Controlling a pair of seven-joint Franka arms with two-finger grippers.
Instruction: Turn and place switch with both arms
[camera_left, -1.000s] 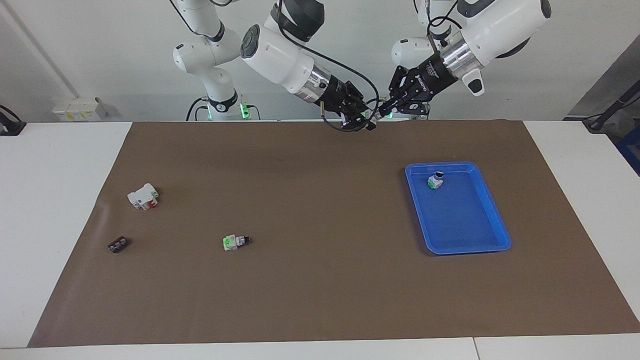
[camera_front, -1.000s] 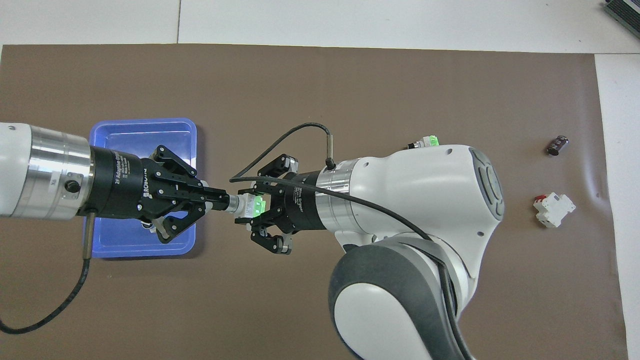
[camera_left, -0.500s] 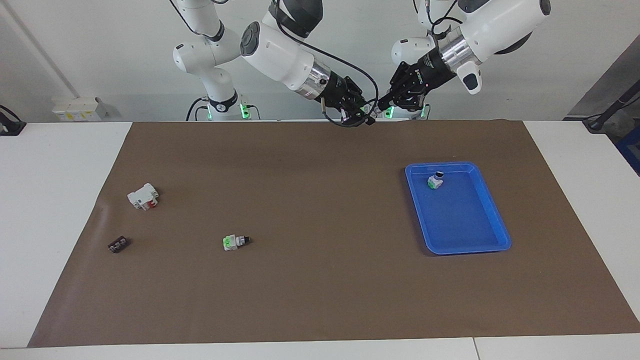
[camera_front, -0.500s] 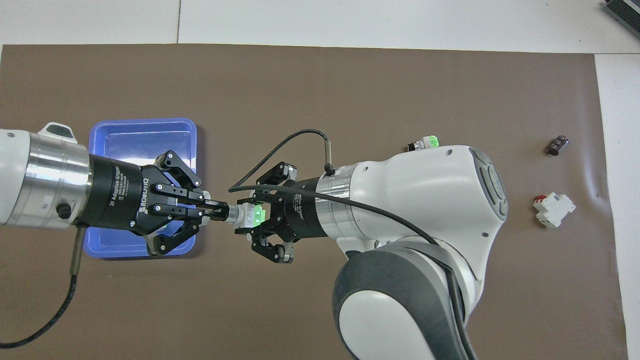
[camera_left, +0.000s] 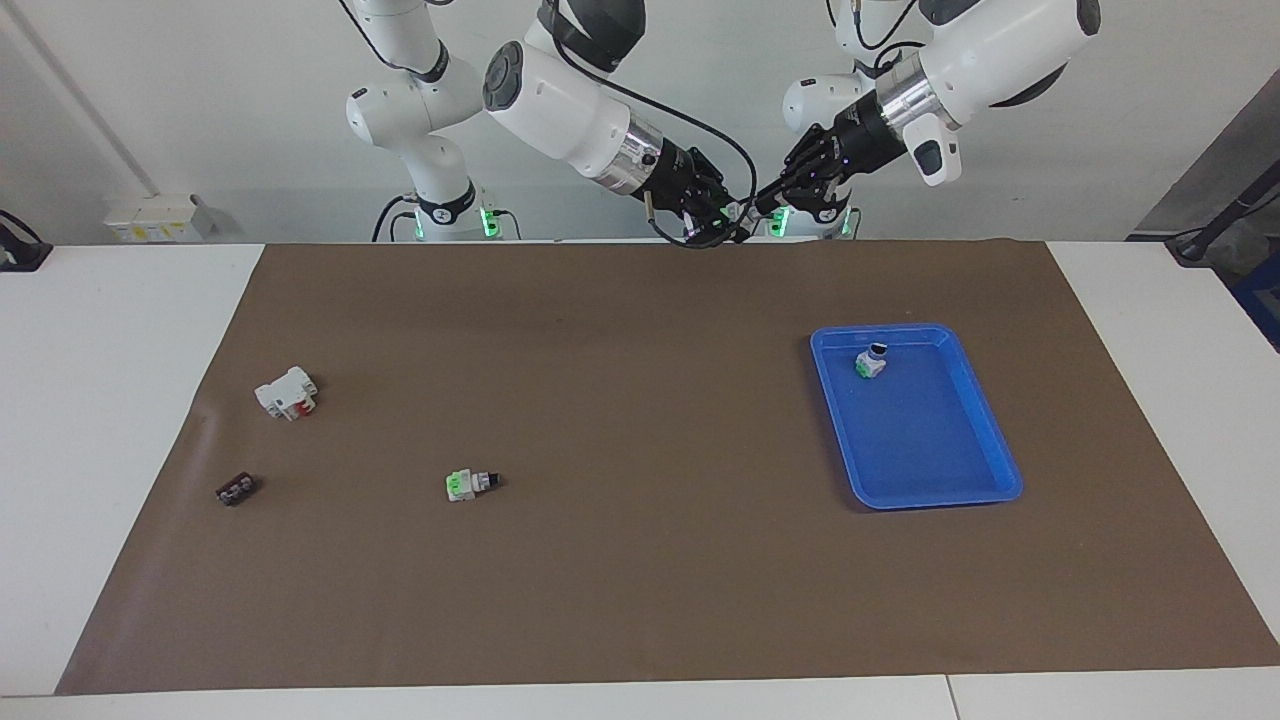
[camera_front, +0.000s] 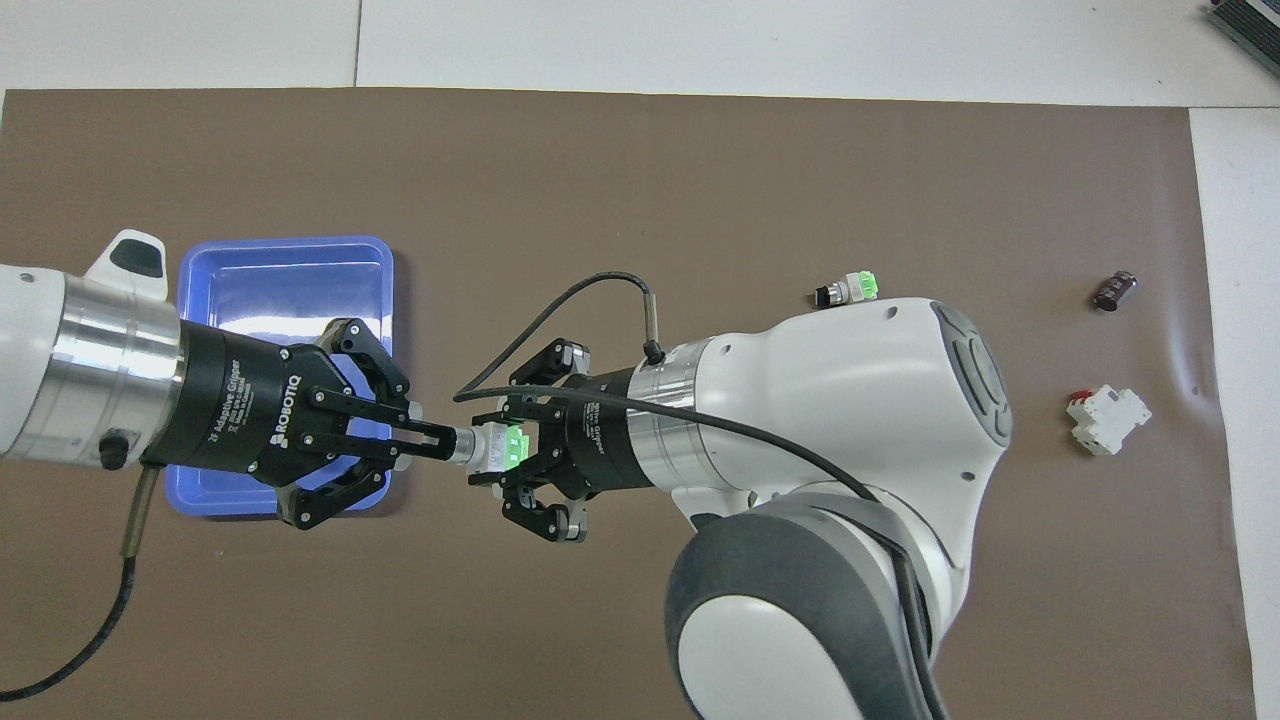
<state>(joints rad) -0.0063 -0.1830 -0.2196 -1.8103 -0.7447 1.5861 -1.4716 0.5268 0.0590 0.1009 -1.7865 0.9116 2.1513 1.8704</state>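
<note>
A green and white switch (camera_front: 490, 447) hangs in the air between my two grippers, above the mat between the blue tray and the mat's middle. My right gripper (camera_front: 507, 450) is shut on its green and white body. My left gripper (camera_front: 435, 440) is shut on its black knob and silver collar. In the facing view the grippers meet high over the mat's edge nearest the robots: the left gripper (camera_left: 756, 206), the right gripper (camera_left: 720, 218), the switch (camera_left: 737, 211) between them. A second switch (camera_left: 468, 484) lies on the mat. A third switch (camera_left: 871, 361) stands in the tray.
The blue tray (camera_left: 930, 470) sits toward the left arm's end of the mat; in the overhead view the tray (camera_front: 290, 262) is partly under my left gripper. A white-and-red block (camera_left: 287, 393) and a small dark brown piece (camera_left: 235, 489) lie toward the right arm's end.
My left wrist has rolled about its own axis while shut on the knob. Both grippers and the switch have moved a little. The right gripper's hold is the same.
</note>
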